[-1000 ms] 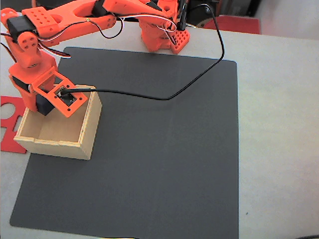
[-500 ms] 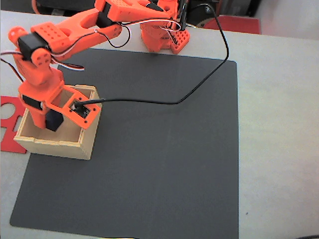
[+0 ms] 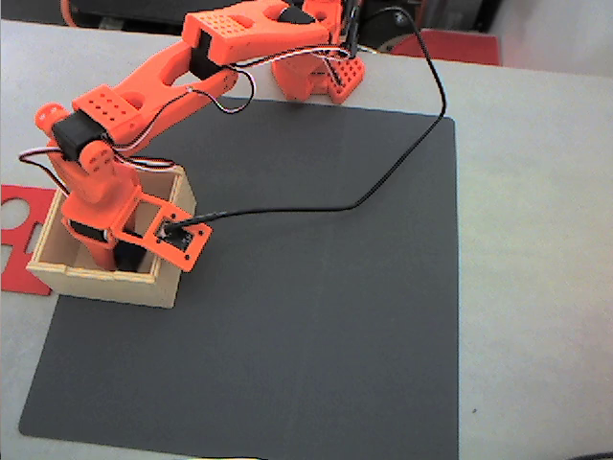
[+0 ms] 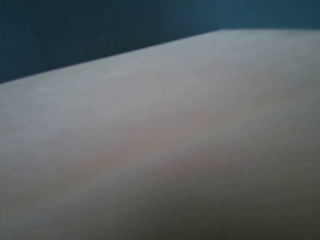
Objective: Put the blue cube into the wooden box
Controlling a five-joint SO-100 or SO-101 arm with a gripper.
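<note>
Gripper [image 3: 117, 254] sunk inside wooden box [image 3: 170, 278], walls all around fingers; dark cube-like shape between them, grip state unreadable.

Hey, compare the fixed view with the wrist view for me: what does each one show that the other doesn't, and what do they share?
Fixed view: the whole scene, with the orange arm reaching down into the wooden box, which sits on the left edge of a black mat, a flat red piece beside it, and a black cable looping across. Whether the jaws are open is hidden.
Wrist view: a blurred close-up of a pale surface under a dark blue band.
Shared: probably the box's pale wood, though the blur prevents certainty.
</note>
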